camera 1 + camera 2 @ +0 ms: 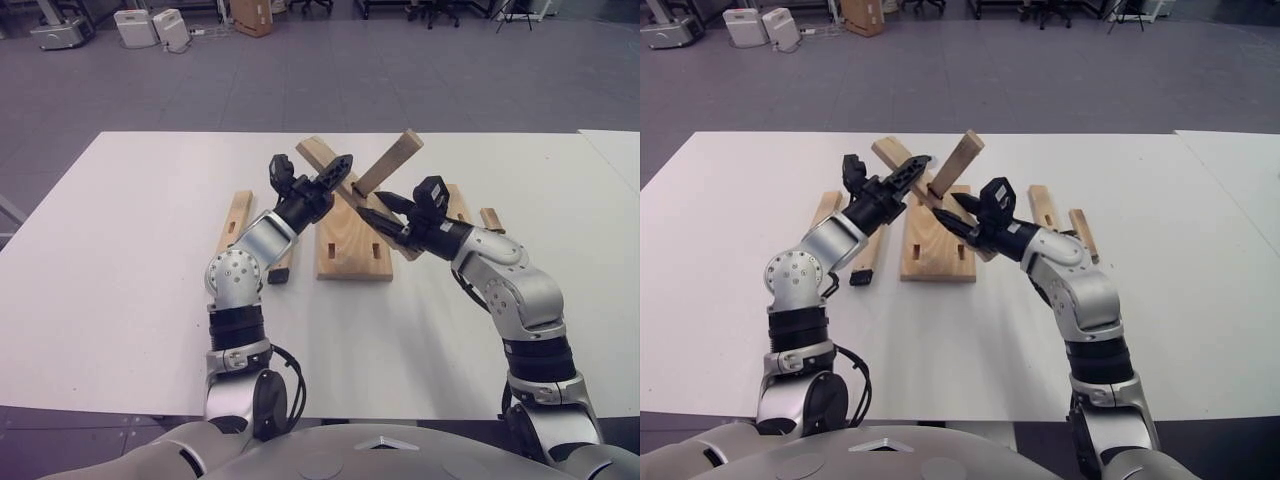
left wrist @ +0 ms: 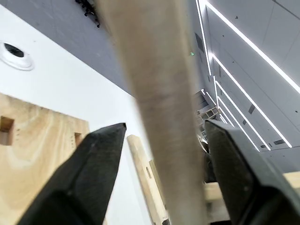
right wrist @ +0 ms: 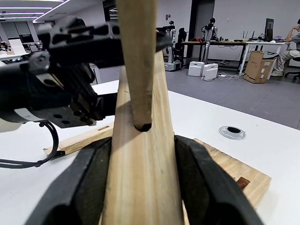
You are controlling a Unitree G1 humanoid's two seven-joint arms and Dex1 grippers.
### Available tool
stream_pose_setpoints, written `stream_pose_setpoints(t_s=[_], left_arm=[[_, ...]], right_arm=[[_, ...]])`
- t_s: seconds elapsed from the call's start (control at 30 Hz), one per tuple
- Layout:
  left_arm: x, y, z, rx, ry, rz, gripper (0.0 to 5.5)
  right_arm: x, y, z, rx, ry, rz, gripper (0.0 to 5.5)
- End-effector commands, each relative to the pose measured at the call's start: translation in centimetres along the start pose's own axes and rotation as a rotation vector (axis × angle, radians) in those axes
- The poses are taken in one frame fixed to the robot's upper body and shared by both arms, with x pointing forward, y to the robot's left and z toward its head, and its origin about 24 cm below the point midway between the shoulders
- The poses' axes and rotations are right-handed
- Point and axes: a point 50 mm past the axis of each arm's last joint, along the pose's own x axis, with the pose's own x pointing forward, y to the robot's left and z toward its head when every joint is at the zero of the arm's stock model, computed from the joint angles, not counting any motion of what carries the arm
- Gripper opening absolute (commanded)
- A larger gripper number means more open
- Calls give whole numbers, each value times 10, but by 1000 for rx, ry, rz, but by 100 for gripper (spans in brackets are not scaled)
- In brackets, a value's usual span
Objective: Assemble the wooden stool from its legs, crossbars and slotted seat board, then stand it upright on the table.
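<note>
Two head cameras look down over one table (image 1: 100, 300); both wrist cameras, very close, share the board (image 3: 234, 173).

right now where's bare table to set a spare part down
Bare table: the wide stretch left of the left pieces, the end beyond the right pieces, the near strip before the seat board. Crowded: the middle, where the right gripper holds a slotted leg and the left gripper flanks its other end.

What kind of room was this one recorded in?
Probably a robotics lab or workshop: a white worktable on open grey floor, desks and what looks like another humanoid robot behind, plus cardboard boxes and ceiling strip lights.
</note>
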Motion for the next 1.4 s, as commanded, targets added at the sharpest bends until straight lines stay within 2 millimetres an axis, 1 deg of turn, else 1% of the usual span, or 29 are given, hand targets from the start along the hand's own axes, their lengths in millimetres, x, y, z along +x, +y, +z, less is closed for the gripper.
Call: stream_pose_setpoints(t_s=[0.03,0.2,0.3,0.37,0.47,0.5,0.53,0.6,0.67,0.7,0.73,0.8,0.9,0.97,1.07,1.17,1.27,1.33,1.4], left_arm=[[-3,0,0,16,0,15,234],[-3,1,1,6,-18,20,143],[-4,0,1,-7,-22,11,111],[-5,-1,0,-11,-20,9,108],[-10,10,2,-42,-75,103,106],[-15,16,9,-49,-139,149,104],[-20,18,15,-45,-195,176,102],[-32,21,29,8,-293,237,102],[-43,21,40,116,-339,294,102],[-47,21,43,156,-348,309,102],[-51,20,44,211,-350,331,102],[-57,19,40,295,-339,371,102],[-61,22,26,389,-309,433,102],[-62,26,19,450,-306,480,102],[-60,27,13,483,-327,519,102],[-62,26,5,537,-301,535,102],[-67,30,-14,626,-204,547,102],[-69,37,-25,714,-115,557,102],[-70,42,-29,790,-58,565,102]], right_arm=[[-1,5,1,-20,-10,22,207],[-2,7,-4,-50,16,29,207],[-2,6,-6,-59,23,26,207],[-1,6,-6,-63,22,24,207],[0,5,-5,-81,14,5,207],[-1,5,-7,-79,21,-2,244],[-2,5,-10,-78,33,-3,260],[-7,1,-17,-101,71,-28,304],[-12,-9,-22,-127,107,-76,307],[-13,-12,-24,-137,122,-94,307],[-15,-20,-29,-159,166,-135,307],[-19,-33,-43,-200,262,-219,307],[-24,-41,-64,-256,389,-280,307],[-24,-39,-75,-285,447,-264,307],[-18,-26,-87,-318,506,-169,307],[-15,-20,-91,-332,518,-129,307],[-9,-12,-91,-328,502,-98,307],[-9,-13,-90,-329,497,-105,307],[-10,-16,-88,-335,495,-117,307]])
